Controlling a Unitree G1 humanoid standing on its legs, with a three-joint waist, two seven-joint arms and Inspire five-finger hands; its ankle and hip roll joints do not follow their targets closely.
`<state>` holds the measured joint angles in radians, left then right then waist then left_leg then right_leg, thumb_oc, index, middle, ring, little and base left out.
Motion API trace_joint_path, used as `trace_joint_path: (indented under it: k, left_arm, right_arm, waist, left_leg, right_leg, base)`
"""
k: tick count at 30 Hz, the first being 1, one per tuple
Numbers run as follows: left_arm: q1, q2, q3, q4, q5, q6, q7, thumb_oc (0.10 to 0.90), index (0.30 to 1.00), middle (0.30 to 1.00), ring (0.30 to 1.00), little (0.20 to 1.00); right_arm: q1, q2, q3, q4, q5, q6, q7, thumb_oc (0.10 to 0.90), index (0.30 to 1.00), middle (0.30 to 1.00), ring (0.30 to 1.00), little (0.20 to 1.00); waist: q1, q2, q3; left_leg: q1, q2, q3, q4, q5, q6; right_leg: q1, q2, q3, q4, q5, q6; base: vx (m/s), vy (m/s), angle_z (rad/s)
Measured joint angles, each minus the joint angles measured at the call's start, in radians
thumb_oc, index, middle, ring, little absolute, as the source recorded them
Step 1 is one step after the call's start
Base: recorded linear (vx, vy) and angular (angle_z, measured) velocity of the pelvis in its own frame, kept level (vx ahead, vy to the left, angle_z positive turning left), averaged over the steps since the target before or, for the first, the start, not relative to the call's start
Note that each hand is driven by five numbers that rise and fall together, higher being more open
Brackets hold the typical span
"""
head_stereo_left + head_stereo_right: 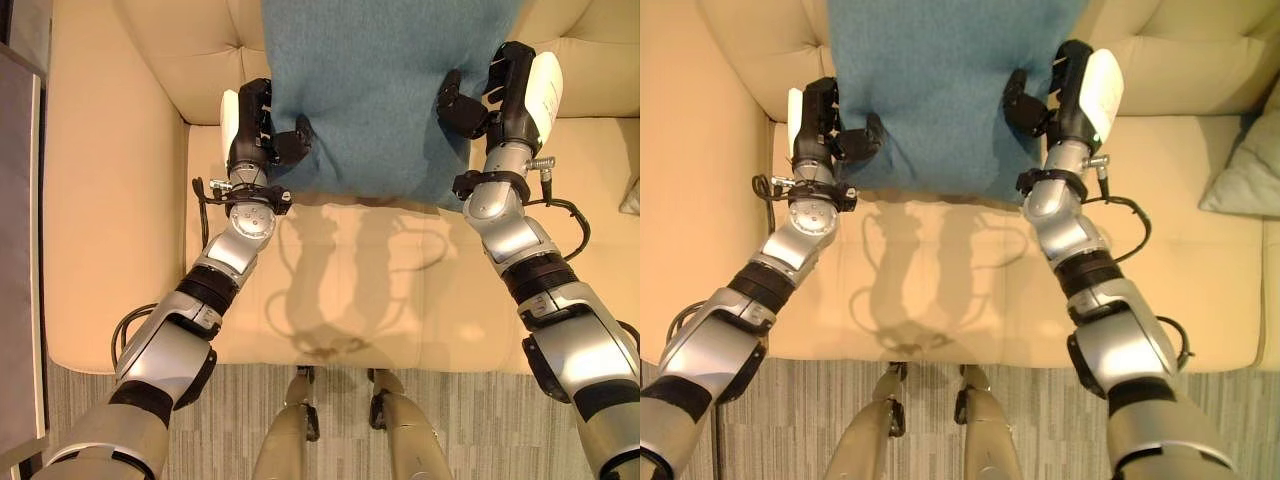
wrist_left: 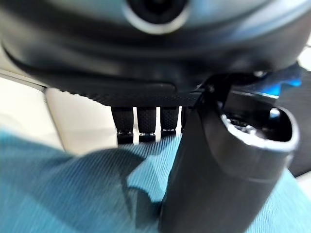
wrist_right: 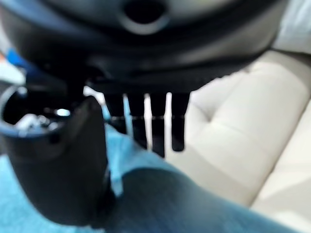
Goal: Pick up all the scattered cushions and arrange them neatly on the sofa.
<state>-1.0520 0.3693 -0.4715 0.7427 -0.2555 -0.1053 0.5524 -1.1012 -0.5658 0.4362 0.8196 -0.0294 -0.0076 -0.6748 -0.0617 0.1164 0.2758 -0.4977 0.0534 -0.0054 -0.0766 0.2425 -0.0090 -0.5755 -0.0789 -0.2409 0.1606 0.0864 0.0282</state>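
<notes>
Against the sofa backrest, left hand and right hand pinch the teal cushion edges between fingers and thumbs.

A cream leather sofa spans the scene, its seat smooth and its back tufted into soft folds. A broad padded arm runs along the seat's left edge. Below the front edge lies grey carpet with fine stripes. A dark panel with a pale rim stands beside the sofa's arm. Warm overhead light casts shadows on the seat.
</notes>
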Motion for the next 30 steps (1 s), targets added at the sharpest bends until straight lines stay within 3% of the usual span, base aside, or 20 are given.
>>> trace_joint_path:
  k: [1, 2, 3, 4, 5, 8, 9, 10, 13, 15, 18, 23, 24, 29, 30]
  left_arm:
    - [0.0, -0.01, -0.001, 0.0, -0.001, 0.0, -0.002, 0.8, 0.9, 0.9, 0.9, 0.9]
    - [-0.002, -0.013, -0.008, 0.0, -0.001, 0.0, -0.007, 0.8, 0.9, 0.9, 0.9, 0.9]
    - [-0.003, -0.018, -0.018, -0.001, -0.001, 0.0, -0.02, 0.8, 0.9, 0.9, 0.9, 0.9]
    - [-0.003, -0.025, -0.024, -0.013, -0.001, 0.0, -0.034, 0.8, 0.9, 0.9, 0.9, 0.9]
    - [-0.001, -0.024, -0.024, -0.027, -0.001, -0.002, -0.046, 0.8, 0.9, 0.9, 0.9, 0.9]
    - [0.072, 0.003, 0.011, -0.093, 0.0, -0.013, -0.063, 0.8, 0.9, 0.9, 0.9, 0.9]
    - [0.127, 0.005, 0.015, -0.095, 0.0, -0.02, -0.068, 0.8, 0.9, 0.9, 0.9, 0.9]
    - [0.154, 0.012, 0.017, -0.075, -0.002, -0.018, -0.079, 0.8, 0.9, 0.9, 0.9, 0.9]
    - [0.234, 0.013, 0.039, -0.101, -0.013, -0.022, -0.12, 0.8, 0.9, 0.9, 0.9, 0.9]
    - [0.311, 0.034, 0.055, -0.114, -0.019, -0.021, -0.145, 0.8, 0.9, 0.9, 0.9, 0.9]
    - [0.441, 0.092, 0.123, -0.153, -0.019, -0.02, -0.16, 0.8, 0.9, 0.9, 0.9, 0.9]
    - [0.625, 0.117, 0.207, -0.165, -0.014, -0.01, -0.204, 0.8, 0.9, 0.9, 0.9, 0.9]
    - [0.715, 0.108, 0.263, -0.163, -0.014, -0.002, -0.216, 0.8, 0.9, 0.9, 0.9, 0.9]
    - [0.823, 0.083, 0.32, -0.159, -0.013, 0.017, -0.237, 0.8, 0.9, 0.9, 0.9, 0.9]
    - [0.865, 0.074, 0.326, -0.164, 0.009, 0.014, -0.269, 0.8, 0.9, 0.9, 0.9, 0.9]
  right_arm:
    - [0.001, -0.012, 0.0, 0.011, 0.01, 0.006, 0.009, 0.8, 0.9, 0.9, 0.9, 0.9]
    - [0.0, -0.019, -0.004, 0.029, 0.013, 0.007, 0.016, 0.8, 0.9, 0.9, 0.9, 0.9]
    - [0.003, -0.035, -0.006, 0.036, 0.016, 0.011, 0.019, 0.8, 0.9, 0.9, 0.9, 0.9]
    - [0.002, -0.064, -0.013, 0.035, 0.018, 0.013, 0.026, 0.8, 0.9, 0.9, 0.9, 0.9]
    - [-0.001, -0.086, -0.016, 0.029, 0.023, 0.013, 0.037, 0.8, 0.9, 0.9, 0.9, 0.9]
    - [0.012, -0.092, -0.012, -0.008, 0.048, 0.013, 0.063, 0.8, 0.9, 0.9, 0.9, 0.9]
    - [0.041, -0.093, -0.016, -0.04, 0.052, 0.013, 0.081, 0.8, 0.9, 0.9, 0.9, 0.9]
    - [0.051, -0.097, -0.02, -0.057, 0.052, 0.012, 0.091, 0.8, 0.9, 0.9, 0.9, 0.9]
    - [0.141, -0.122, -0.111, -0.127, 0.052, 0.012, 0.111, 0.8, 0.9, 0.9, 0.9, 0.9]
    - [0.214, -0.121, -0.159, -0.143, 0.052, 0.004, 0.13, 0.8, 0.9, 0.9, 0.9, 0.9]
    - [0.298, -0.115, -0.191, -0.185, 0.053, -0.005, 0.156, 0.8, 0.9, 0.9, 0.9, 0.9]
    - [0.546, -0.107, -0.332, -0.296, 0.055, -0.022, 0.191, 0.8, 0.9, 0.9, 0.9, 0.9]
    - [0.678, -0.072, -0.388, -0.351, 0.055, -0.026, 0.214, 0.8, 0.9, 0.9, 0.9, 0.9]
    - [0.81, -0.011, -0.409, -0.355, 0.057, -0.011, 0.262, 0.8, 0.9, 0.9, 0.9, 0.9]
    - [0.877, 0.016, -0.416, -0.354, 0.055, -0.027, 0.296, 0.8, 0.9, 0.9, 0.9, 0.9]
  waist:
    - [-0.002, 0.004, 0.005]
    - [-0.011, 0.006, 0.006]
    - [-0.023, 0.0, 0.006]
    - [-0.028, -0.002, 0.006]
    - [0.001, -0.008, 0.014]
    - [-0.006, -0.046, 0.049]
    - [-0.004, -0.049, 0.05]
    - [-0.015, -0.049, 0.051]
    - [-0.018, -0.049, 0.051]
    - [-0.003, -0.049, 0.051]
    - [0.012, -0.042, 0.047]
    - [0.019, -0.043, 0.047]
    - [0.012, -0.043, 0.047]
    - [-0.009, -0.042, 0.046]
    - [-0.01, -0.044, 0.046]
  left_leg:
    - [0.001, -0.001, -0.018, 0.0, 0.01, 0.013]
    - [0.002, -0.008, -0.032, 0.0, 0.009, 0.012]
    - [0.002, -0.034, -0.035, -0.002, 0.008, 0.012]
    - [0.002, -0.053, -0.032, -0.007, 0.006, 0.008]
    - [-0.008, -0.047, -0.023, 0.002, 0.004, 0.003]
    - [-0.063, -0.055, -0.002, 0.088, -0.054, -0.032]
    - [-0.029, -0.027, -0.004, -0.014, 0.028, -0.064]
    - [-0.013, -0.013, -0.012, -0.012, 0.048, -0.071]
    - [0.003, -0.024, -0.019, -0.012, 0.048, -0.071]
    - [0.022, -0.027, -0.021, -0.012, 0.045, -0.072]
    - [0.04, 0.002, -0.015, -0.012, -0.026, -0.047]
    - [0.056, -0.008, -0.006, -0.012, -0.035, -0.045]
    - [0.077, -0.012, -0.004, -0.012, -0.036, -0.04]
    - [0.124, -0.018, 0.001, -0.012, -0.045, -0.032]
    - [0.168, -0.017, 0.005, -0.013, -0.053, -0.038]
  right_leg:
    - [-0.066, -0.015, 0.0, 0.111, -0.061, 0.034]
    - [-0.06, -0.013, 0.009, 0.016, -0.059, 0.051]
    - [-0.016, -0.023, 0.017, -0.089, 0.024, 0.054]
    - [0.024, -0.032, 0.013, -0.165, 0.062, -0.012]
    - [0.02, -0.025, 0.016, -0.184, 0.078, -0.021]
    - [0.03, -0.034, 0.022, -0.178, 0.089, -0.035]
    - [0.044, -0.004, 0.021, -0.179, 0.089, -0.035]
    - [0.06, 0.013, 0.015, -0.183, 0.086, -0.032]
    - [0.085, 0.003, -0.001, -0.183, 0.082, -0.026]
    - [0.109, 0.001, 0.0, -0.183, 0.064, -0.004]
    - [0.115, 0.029, 0.004, -0.178, 0.051, -0.001]
    - [0.113, 0.013, 0.012, -0.141, 0.04, 0.013]
    - [0.131, 0.01, 0.016, -0.141, 0.036, 0.016]
    - [0.188, 0.007, 0.022, -0.163, 0.039, 0.014]
    - [0.242, 0.01, 0.023, -0.188, 0.036, 0.018]
  base:
    - [0.0, -0.022, 0.27]
    - [-0.01, -0.018, 0.54]
    - [0.0, -0.004, 0.76]
    - [0.0, -0.007, 0.45]
    - [0.0, -0.007, 0.17]
    - [0.0, -0.007, -0.08]
    - [-0.01, -0.008, -0.35]
    - [-0.01, -0.002, -0.25]
    - [-0.01, 0.005, 0.13]
    - [0.0, 0.012, 0.14]
    - [0.01, 0.011, -0.13]
    - [0.01, 0.008, -0.04]
    - [0.02, 0.002, -0.05]
    - [0.03, -0.004, -0.01]
    - [0.04, -0.009, 0.01]
